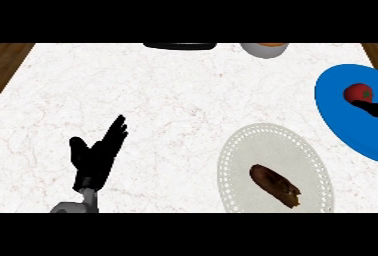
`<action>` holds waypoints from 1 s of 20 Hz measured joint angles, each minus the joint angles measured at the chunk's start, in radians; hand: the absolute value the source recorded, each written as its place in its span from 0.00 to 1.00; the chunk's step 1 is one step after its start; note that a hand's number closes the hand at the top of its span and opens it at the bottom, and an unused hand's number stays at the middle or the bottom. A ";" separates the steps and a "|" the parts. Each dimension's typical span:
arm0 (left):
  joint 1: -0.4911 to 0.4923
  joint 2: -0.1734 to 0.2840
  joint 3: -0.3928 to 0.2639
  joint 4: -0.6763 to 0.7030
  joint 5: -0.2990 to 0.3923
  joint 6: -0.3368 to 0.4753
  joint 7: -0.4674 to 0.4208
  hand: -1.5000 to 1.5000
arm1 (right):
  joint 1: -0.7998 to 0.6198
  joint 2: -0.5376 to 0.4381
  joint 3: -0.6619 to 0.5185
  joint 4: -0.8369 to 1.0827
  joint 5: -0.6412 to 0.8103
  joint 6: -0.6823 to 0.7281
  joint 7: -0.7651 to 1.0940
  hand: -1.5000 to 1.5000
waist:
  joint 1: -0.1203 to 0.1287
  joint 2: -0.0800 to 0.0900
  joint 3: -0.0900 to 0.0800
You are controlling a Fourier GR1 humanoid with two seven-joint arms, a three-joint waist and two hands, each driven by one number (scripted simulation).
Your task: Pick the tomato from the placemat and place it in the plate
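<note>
Across the white marbled counter (148, 100), edged by brown wood (15, 55) at both far corners, no writing shows anywhere. On the blue placemat (332, 110) at right sits the red tomato (358, 92), the right hand (367, 107) touching it, its fingers' state impossible to tell. Nearer lies a white plate (244, 150) bearing a brown food item (275, 185). At left, the left hand (96, 155) rests with fingers straight.

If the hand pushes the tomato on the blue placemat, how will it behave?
The tomato looks round, so it would probably roll across the flat blue placemat. Its skin looks smooth, so it may slip against the fingers beside it.
</note>
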 measured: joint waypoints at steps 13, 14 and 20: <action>0.016 -0.004 0.010 -0.006 -0.005 0.014 0.015 0.50 | 0.101 -0.165 -0.119 0.114 -0.128 0.414 -0.102 0.00 | -0.029 -0.009 0.000; 0.022 -0.003 0.011 -0.011 -0.005 0.013 0.008 0.50 | 0.115 -0.180 -0.117 0.118 -0.127 0.450 -0.110 0.00 | -0.028 -0.009 0.000; 0.030 -0.004 0.018 -0.020 -0.001 0.014 0.019 0.50 | 0.228 -0.218 -0.088 0.103 -0.106 0.527 -0.155 0.00 | -0.038 -0.013 -0.001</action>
